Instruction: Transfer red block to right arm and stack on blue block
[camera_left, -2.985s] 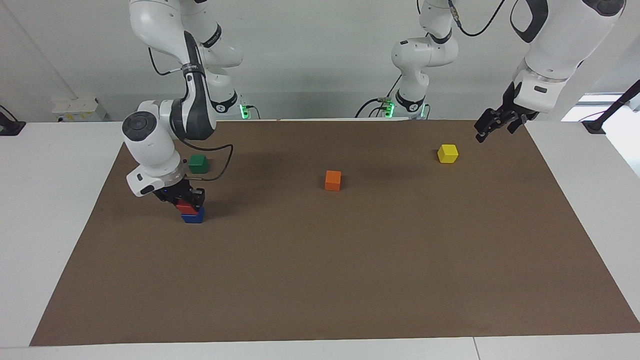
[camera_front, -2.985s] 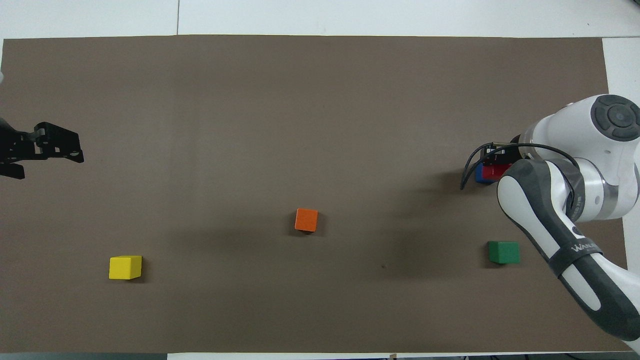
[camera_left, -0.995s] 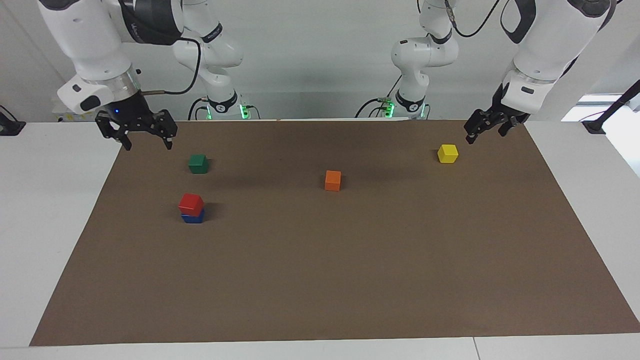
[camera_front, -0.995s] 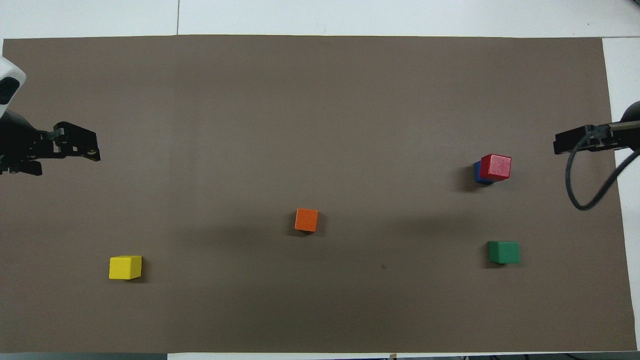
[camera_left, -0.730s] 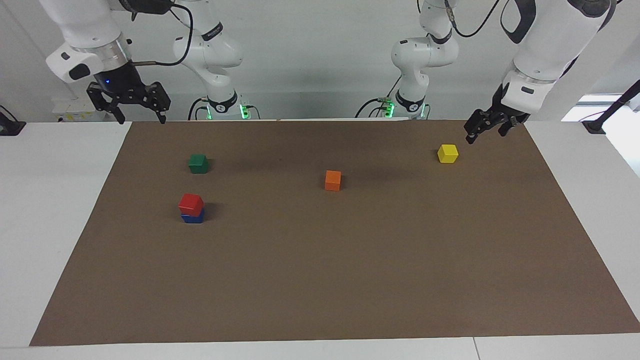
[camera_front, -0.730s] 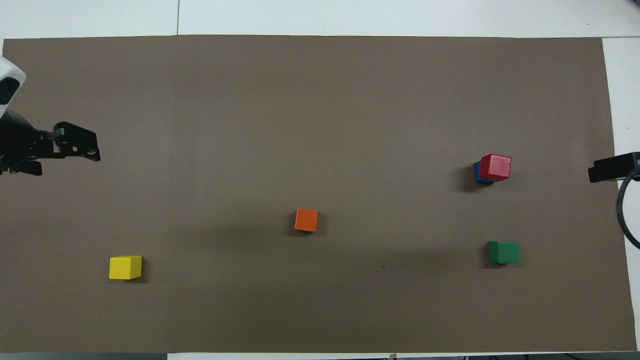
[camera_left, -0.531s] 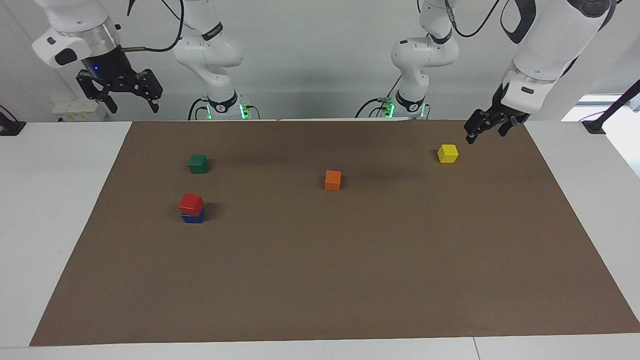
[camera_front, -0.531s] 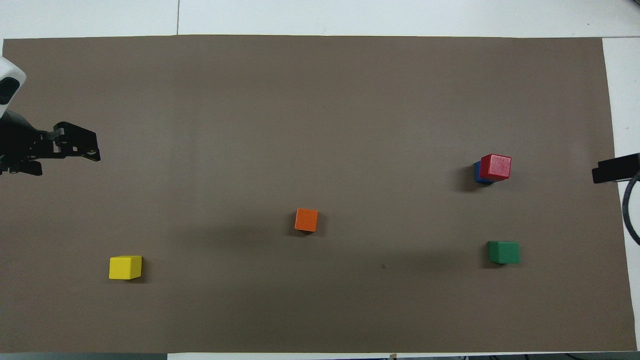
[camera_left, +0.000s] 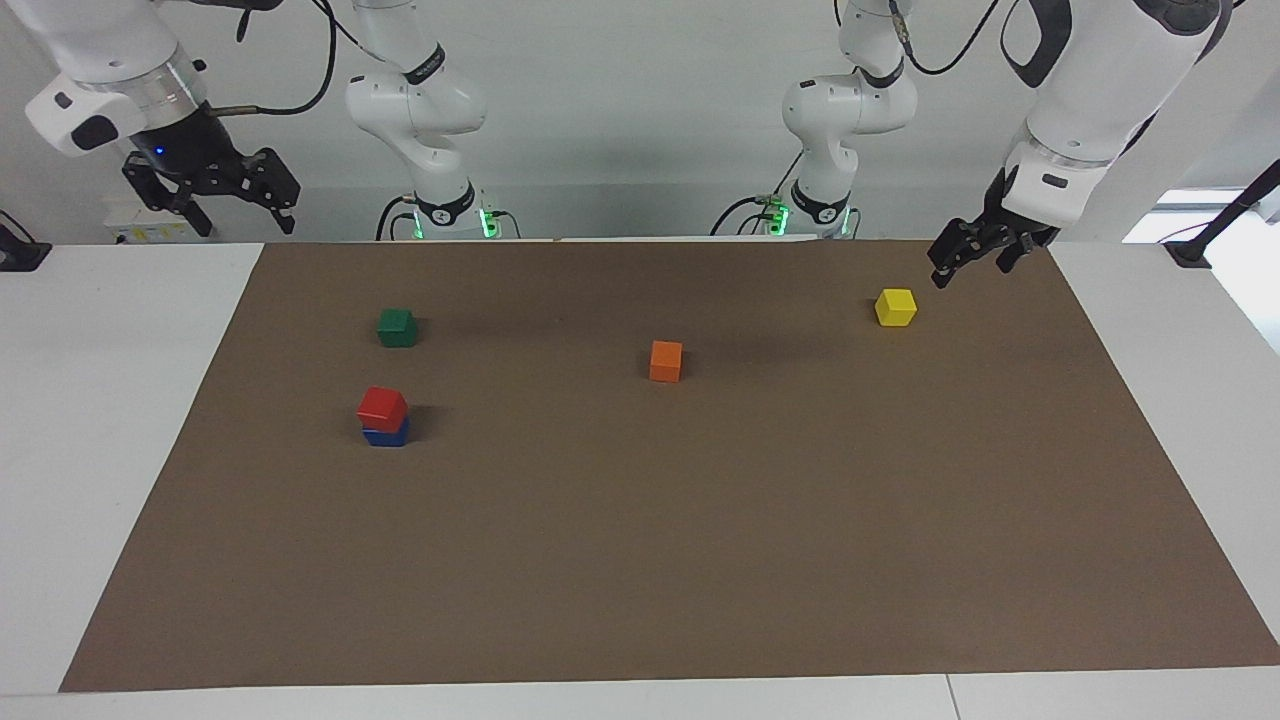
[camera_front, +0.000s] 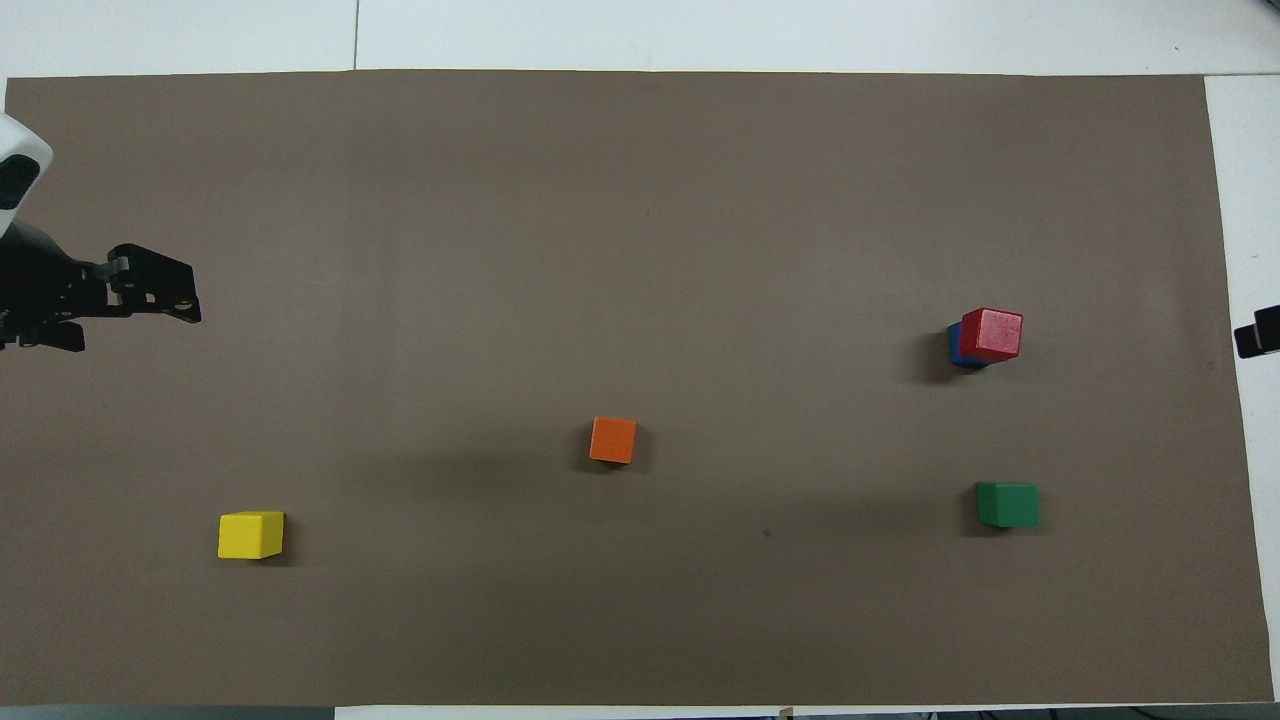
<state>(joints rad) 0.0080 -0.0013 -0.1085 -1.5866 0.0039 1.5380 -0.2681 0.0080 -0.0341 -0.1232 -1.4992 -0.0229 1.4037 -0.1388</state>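
Note:
The red block (camera_left: 381, 406) sits on the blue block (camera_left: 388, 437) toward the right arm's end of the brown mat, slightly offset. In the overhead view the red block (camera_front: 992, 333) covers the blue block (camera_front: 954, 346) except for a thin strip. My right gripper (camera_left: 247, 228) is open and empty, raised high beside the mat's corner, well clear of the stack. Only its tip (camera_front: 1258, 332) shows in the overhead view. My left gripper (camera_left: 968, 268) is open and empty, and waits in the air above the mat's edge near the yellow block; it also shows in the overhead view (camera_front: 130, 322).
A green block (camera_left: 397, 326) lies nearer to the robots than the stack. An orange block (camera_left: 666, 360) lies mid-mat. A yellow block (camera_left: 895, 306) lies toward the left arm's end. The brown mat (camera_left: 700, 560) covers most of the white table.
My right gripper let go of the red block on the blue block, then rose and drew back off the mat. The left arm has barely moved.

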